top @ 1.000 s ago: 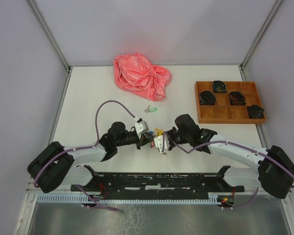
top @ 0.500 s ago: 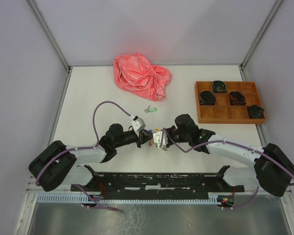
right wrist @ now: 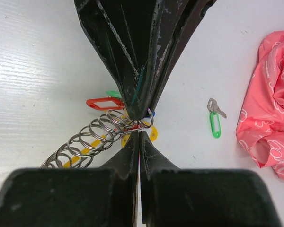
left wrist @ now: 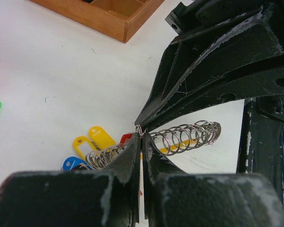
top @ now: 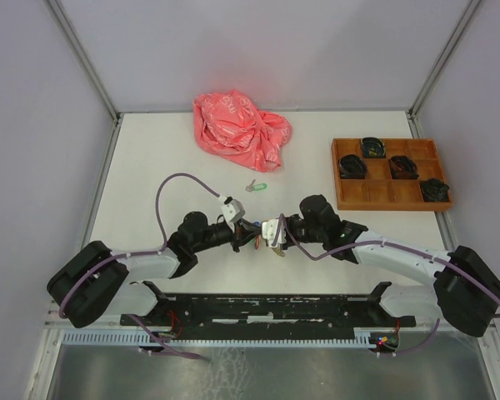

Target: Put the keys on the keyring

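My left gripper (top: 255, 237) and right gripper (top: 267, 237) meet tip to tip low over the table. Both are shut on the wire of a silver keyring (left wrist: 184, 137), which is pulled out into a long coil (right wrist: 92, 139). A red tag (right wrist: 104, 102) lies by the coil; its key is hidden. Yellow tags (left wrist: 97, 137) and a blue tag (left wrist: 71, 163) are bunched under the coil. A silver key with a green tag (right wrist: 214, 118) lies loose on the table beyond the grippers (top: 256, 187).
A crumpled pink bag (top: 240, 119) lies at the back. A wooden compartment tray (top: 389, 193) with several dark items stands at the right. Grey walls close in both sides of the table.
Both grippers have shifted slightly away from the bases, staying shut and tip to tip. The green-tagged key has not moved.
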`<action>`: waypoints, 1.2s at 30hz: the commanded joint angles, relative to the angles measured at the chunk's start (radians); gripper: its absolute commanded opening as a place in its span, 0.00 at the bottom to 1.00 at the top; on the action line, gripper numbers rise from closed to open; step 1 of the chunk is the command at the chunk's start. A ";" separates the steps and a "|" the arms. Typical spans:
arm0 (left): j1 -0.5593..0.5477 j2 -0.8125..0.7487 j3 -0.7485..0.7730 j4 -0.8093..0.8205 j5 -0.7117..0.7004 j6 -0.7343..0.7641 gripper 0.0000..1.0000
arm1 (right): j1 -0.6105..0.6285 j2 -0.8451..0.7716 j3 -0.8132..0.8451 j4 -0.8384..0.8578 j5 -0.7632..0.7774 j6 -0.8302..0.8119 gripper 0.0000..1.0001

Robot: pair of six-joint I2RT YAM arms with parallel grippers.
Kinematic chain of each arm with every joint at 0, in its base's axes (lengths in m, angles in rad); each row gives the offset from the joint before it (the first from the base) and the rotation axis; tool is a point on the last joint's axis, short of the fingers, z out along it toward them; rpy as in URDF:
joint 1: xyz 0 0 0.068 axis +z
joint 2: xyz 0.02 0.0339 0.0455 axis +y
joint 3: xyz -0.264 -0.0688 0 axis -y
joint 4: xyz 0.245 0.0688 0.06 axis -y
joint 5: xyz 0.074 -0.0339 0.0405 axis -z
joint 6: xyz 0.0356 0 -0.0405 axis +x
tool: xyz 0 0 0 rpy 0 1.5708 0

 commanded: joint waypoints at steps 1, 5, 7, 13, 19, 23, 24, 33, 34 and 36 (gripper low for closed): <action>-0.002 -0.029 -0.004 0.110 0.030 -0.024 0.03 | -0.001 -0.043 0.017 0.079 -0.025 0.028 0.01; -0.002 0.001 0.004 0.167 -0.016 -0.055 0.03 | -0.001 -0.039 0.016 0.064 -0.032 0.004 0.01; -0.002 0.034 -0.018 0.282 -0.016 -0.095 0.03 | -0.001 -0.033 0.011 0.089 -0.048 0.016 0.01; 0.000 0.017 0.007 0.265 -0.005 -0.080 0.03 | -0.001 -0.003 0.065 0.036 -0.068 -0.035 0.01; 0.001 0.094 -0.038 0.474 -0.047 -0.158 0.03 | 0.001 0.035 0.018 0.243 -0.099 0.114 0.01; 0.000 0.103 -0.088 0.527 -0.037 -0.120 0.03 | 0.004 0.045 0.013 0.237 -0.066 0.006 0.01; 0.000 0.123 -0.104 0.576 -0.058 -0.116 0.03 | 0.004 0.063 0.000 0.299 -0.047 0.029 0.01; 0.005 0.223 -0.108 0.663 -0.013 -0.153 0.06 | 0.007 0.017 -0.041 0.265 -0.023 -0.006 0.01; 0.005 0.232 -0.117 0.680 -0.014 -0.145 0.08 | 0.007 0.004 -0.048 0.259 -0.024 -0.024 0.01; 0.006 0.242 -0.133 0.697 -0.015 -0.126 0.15 | 0.007 -0.009 -0.039 0.201 -0.023 -0.073 0.01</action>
